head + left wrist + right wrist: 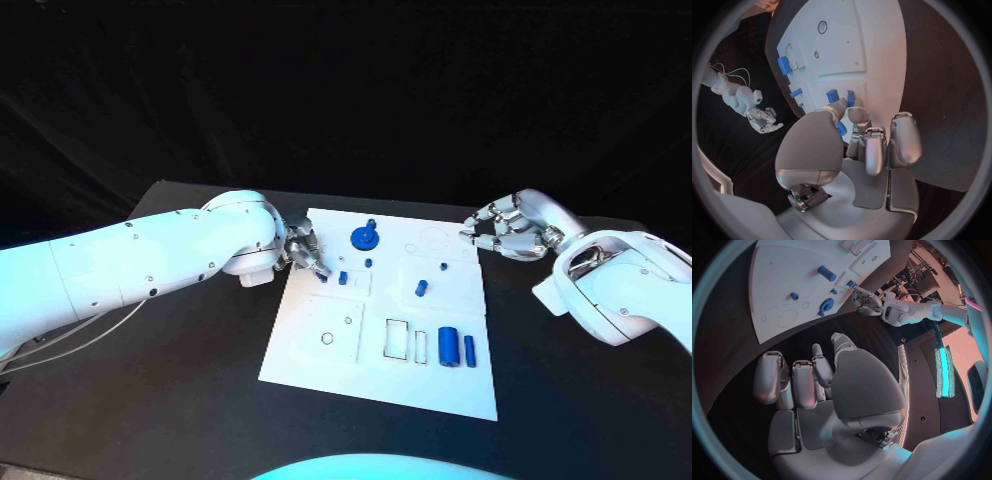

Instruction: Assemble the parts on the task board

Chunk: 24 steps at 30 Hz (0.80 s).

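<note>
The white task board [368,375] lies mid-table. My left hand [300,249] is over its upper left edge, thumb and a finger pinching a small blue part [841,129] just above the board. A round blue knob part [366,237] stands near the top edge. Small blue pegs [421,287] stand mid-board. Two blue cylinders [449,346] lie side by side at the lower right. My right hand [512,229] hovers off the board's upper right corner, fingers curled in on nothing. In the right wrist view the board [786,275] lies beyond that hand [811,385], and the left hand [867,301] is at the board's far edge.
The board has outlined slots, a rectangular recess [395,338] and a small round hole [327,338] in its lower half. Black table [173,400] surrounds it, with open room on both sides and in front. A cable [87,335] trails under my left arm.
</note>
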Motion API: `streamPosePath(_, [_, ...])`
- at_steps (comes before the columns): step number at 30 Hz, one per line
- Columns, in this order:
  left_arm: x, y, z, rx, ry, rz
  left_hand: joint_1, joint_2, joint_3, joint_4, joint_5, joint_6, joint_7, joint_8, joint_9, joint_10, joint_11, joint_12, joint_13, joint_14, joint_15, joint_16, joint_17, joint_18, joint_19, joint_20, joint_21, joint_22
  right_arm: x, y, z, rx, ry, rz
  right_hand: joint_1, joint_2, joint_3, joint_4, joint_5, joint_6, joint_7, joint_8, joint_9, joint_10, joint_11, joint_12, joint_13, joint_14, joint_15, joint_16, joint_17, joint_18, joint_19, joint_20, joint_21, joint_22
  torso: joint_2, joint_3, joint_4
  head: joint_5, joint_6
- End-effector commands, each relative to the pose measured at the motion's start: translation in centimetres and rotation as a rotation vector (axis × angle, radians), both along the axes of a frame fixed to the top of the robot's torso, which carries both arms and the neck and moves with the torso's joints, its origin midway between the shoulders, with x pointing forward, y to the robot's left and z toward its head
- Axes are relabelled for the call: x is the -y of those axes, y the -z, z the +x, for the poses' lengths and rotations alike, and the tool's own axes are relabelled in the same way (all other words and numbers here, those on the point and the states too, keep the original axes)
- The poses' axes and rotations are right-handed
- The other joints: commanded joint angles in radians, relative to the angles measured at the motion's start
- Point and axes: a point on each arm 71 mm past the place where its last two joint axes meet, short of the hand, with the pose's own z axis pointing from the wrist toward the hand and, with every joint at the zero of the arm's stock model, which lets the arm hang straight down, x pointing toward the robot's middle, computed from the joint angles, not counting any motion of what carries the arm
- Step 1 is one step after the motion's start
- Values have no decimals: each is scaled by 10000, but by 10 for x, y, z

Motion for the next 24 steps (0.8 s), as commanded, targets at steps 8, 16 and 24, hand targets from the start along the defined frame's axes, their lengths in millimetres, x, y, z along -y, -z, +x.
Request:
streamPosePath(8, [1, 2, -2, -340, 265, 260, 64, 39, 78, -7, 33, 276, -178, 39, 55, 82, 15, 40, 12, 1008, -81, 36, 2476, -134, 75, 28, 41, 10, -2, 1, -1, -109, -113, 66, -72, -14, 11, 38, 69, -59, -27, 42, 5, 45, 9, 41, -10, 340, -101, -36, -15, 66, 46, -32, -37, 603, -1, -3, 3, 25, -10])
streamPosePath(16, [3, 2, 0, -220, 223, 251, 52, 23, 91, -8, 33, 280, -179, 42, 54, 84, 13, 38, 10, 1009, -82, 39, 2481, -135, 75, 27, 42, 12, -2, 1, -1, -151, -110, 110, -77, -19, 7, 38, 88, -61, -27, 44, 4, 48, 9, 46, -6, 342, -102, -35, -9, 65, 49, -33, -39, 605, 3, 2, -3, 43, -9])
streamPosePath(24, [4, 3, 1, -276, 265, 359, -71, -32, 132, 38, 30, 327, -186, 74, 58, 137, 8, 102, 75, 1018, -88, 59, 2509, -146, 99, 24, 74, 67, -1, 1, -1, -164, -105, 111, -77, -19, 7, 38, 88, -61, -27, 44, 4, 48, 9, 46, -6, 342, -102, -35, -9, 65, 49, -33, -39, 605, 5, 13, -12, 37, -18])
